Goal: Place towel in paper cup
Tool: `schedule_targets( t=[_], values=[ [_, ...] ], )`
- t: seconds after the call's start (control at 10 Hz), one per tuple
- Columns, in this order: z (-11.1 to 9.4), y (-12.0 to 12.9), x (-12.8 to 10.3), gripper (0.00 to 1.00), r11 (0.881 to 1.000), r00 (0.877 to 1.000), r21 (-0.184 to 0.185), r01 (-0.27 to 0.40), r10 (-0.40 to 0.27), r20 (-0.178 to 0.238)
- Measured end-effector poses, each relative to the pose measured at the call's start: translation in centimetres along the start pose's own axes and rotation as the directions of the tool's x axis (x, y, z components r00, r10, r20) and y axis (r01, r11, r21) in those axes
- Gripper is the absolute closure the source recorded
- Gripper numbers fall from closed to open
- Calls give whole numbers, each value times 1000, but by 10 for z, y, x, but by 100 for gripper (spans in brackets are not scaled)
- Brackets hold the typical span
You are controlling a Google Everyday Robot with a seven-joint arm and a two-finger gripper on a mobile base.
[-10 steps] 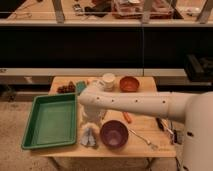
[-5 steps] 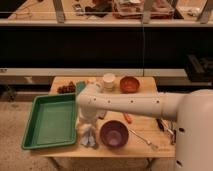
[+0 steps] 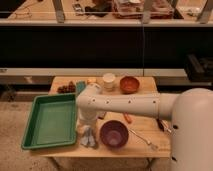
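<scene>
White arm (image 3: 132, 104) reached out from the robot's bulky body (image 3: 192, 125) at lower right, running leftward and roughly level above the table (image 3: 142, 145). At its far end a rounded joint (image 3: 90, 99) bent sharply down. Gripper (image 3: 86, 124) hung right below that joint, pointed straight down, low over the table's front-left part, near the front edge.

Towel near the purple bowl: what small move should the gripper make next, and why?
Probably lower the gripper straight onto the towel and grasp it. The gripper hangs just above the towel, between the green tray and purple bowl, and the towel lies far from the paper cup at the back of the table.
</scene>
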Motion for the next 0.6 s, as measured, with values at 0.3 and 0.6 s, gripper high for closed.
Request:
schedule_targets(
  t=[0.3, 0.6],
  values=[
    [3, 10, 3, 35, 999, 999, 21, -33, 33, 17],
    [7, 10, 3, 35, 999, 999, 20, -35, 35, 30]
  ],
)
